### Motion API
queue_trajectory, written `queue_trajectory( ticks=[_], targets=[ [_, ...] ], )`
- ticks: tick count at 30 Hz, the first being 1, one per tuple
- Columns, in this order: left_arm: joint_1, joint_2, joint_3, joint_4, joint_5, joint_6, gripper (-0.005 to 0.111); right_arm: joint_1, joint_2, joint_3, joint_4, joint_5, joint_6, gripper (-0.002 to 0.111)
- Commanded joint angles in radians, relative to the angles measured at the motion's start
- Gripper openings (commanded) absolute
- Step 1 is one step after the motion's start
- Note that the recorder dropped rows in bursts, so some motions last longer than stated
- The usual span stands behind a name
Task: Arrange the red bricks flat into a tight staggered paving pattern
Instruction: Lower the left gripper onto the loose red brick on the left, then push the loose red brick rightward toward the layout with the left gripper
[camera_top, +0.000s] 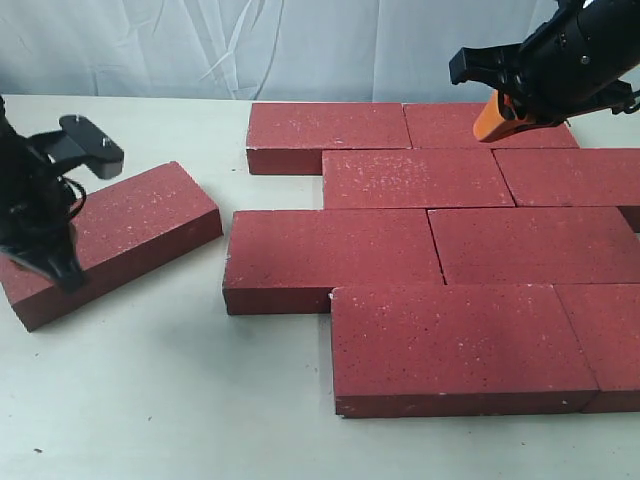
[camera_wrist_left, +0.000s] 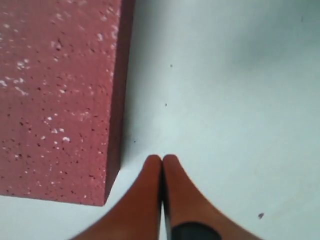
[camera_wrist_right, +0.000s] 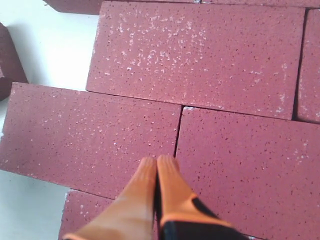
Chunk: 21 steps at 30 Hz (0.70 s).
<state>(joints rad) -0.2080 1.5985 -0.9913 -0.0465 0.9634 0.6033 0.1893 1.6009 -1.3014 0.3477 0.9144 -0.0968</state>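
Note:
Several dark red bricks (camera_top: 418, 178) lie flat in staggered rows on the right of the table, close together. One loose red brick (camera_top: 125, 230) lies flat and angled at the left, apart from the rest. My left gripper (camera_top: 66, 276) is at that brick's near-left end. In the left wrist view its orange fingertips (camera_wrist_left: 162, 159) are shut and empty over bare table, beside the loose brick (camera_wrist_left: 55, 100) near a corner. My right gripper (camera_top: 492, 118) hovers shut and empty over the back rows; its tips (camera_wrist_right: 157, 161) are above a joint between two bricks (camera_wrist_right: 95, 135).
The white table (camera_top: 170, 390) shows bare surface at the front left and between the loose brick and the paved group. A pale curtain (camera_top: 200, 45) hangs behind. The paving runs off the right edge of the exterior view.

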Motion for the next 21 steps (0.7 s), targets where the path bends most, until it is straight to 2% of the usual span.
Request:
queue_trajectory(
  ticks=[1, 4, 9, 13, 15, 18, 21],
  targets=[
    [-0.004, 0.003, 0.062, 0.082, -0.047, 0.092, 0.000, -0.007, 0.001, 0.002, 0.000, -0.012, -0.003, -0.001],
    [0.006, 0.003, 0.088, 0.082, -0.094, 0.092, 0.000, -0.007, 0.001, 0.002, 0.000, -0.012, -0.003, -0.001],
    [0.070, 0.045, 0.115, 0.046, -0.162, 0.092, 0.000, -0.007, 0.001, 0.002, 0.001, -0.014, -0.003, -0.001],
    [0.076, 0.102, 0.115, 0.053, -0.180, 0.089, 0.000, -0.007, 0.001, 0.002, 0.001, -0.017, -0.003, -0.001],
    [0.076, 0.115, 0.115, 0.108, -0.203, 0.008, 0.000, -0.007, 0.001, 0.002, 0.001, -0.017, -0.003, -0.001],
    [0.076, 0.116, 0.115, 0.284, -0.212, -0.217, 0.000, -0.007, 0.001, 0.002, 0.001, -0.020, -0.003, -0.001],
    [0.076, 0.121, 0.113, 0.353, -0.278, -0.293, 0.000, -0.007, 0.001, 0.002, 0.001, -0.020, -0.003, -0.001]
  ],
)
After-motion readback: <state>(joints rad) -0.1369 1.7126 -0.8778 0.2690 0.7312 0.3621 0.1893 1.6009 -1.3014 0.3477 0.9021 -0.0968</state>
